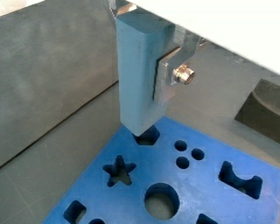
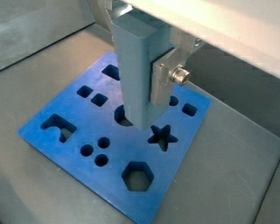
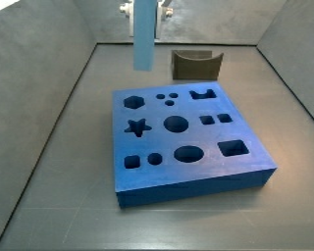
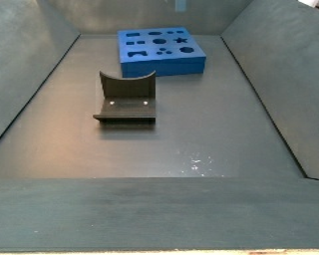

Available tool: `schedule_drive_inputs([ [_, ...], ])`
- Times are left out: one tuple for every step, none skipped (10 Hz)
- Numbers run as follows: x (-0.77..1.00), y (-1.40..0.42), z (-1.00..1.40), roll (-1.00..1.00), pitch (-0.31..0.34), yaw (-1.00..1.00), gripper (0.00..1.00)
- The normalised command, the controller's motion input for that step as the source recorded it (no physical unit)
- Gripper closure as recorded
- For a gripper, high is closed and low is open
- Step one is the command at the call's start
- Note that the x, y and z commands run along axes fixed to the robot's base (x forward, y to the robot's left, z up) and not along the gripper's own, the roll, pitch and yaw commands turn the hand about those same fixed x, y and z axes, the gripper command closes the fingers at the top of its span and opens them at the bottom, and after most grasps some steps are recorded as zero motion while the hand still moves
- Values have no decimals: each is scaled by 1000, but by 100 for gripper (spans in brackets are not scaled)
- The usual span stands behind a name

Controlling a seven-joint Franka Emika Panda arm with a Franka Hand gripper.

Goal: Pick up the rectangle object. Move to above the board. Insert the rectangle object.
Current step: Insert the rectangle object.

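My gripper point(image 1: 143, 74) is shut on the rectangle object point(image 1: 137, 87), a pale blue-grey bar hanging upright from the jaws. One silver finger point(image 1: 166, 80) with a bolt presses its side. The other finger is hidden behind the bar. The bar and gripper point(image 2: 143, 74) also show in the other wrist view. The bright-blue board point(image 1: 166, 175) lies below, with a star, circles and other dark cut-outs. The bar's lower end hangs above the board, apart from it, over a dark hole near one edge. In a side view the bar point(image 3: 145, 34) hangs high over the board's point(image 3: 199, 186) far side.
The dark fixture point(image 3: 192, 65) stands on the floor beyond the board, and shows in the other side view point(image 4: 125, 100) in front of the board point(image 4: 162, 68). Grey walls enclose the floor on all sides.
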Motion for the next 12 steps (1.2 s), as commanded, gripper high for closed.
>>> schedule_drive_inputs([
  [-9,-49,0,117,0,0,100],
  [-20,-6,0,0,-51,0,100],
  [0,0,0,-34,0,0,100],
  [20,0,0,0,0,0,100],
  [394,-223,-23,-29,0,0,100],
  [754,-391,0,-137,20,-29,100],
  [906,-403,0,-234,77,-49,100],
  [911,-423,-26,-237,51,-66,100],
  [926,-443,-43,-226,31,-57,100],
  [911,-480,-123,-154,11,-57,100],
  [863,-511,-146,-134,0,-86,100],
  [863,-514,-134,-149,0,-89,100],
])
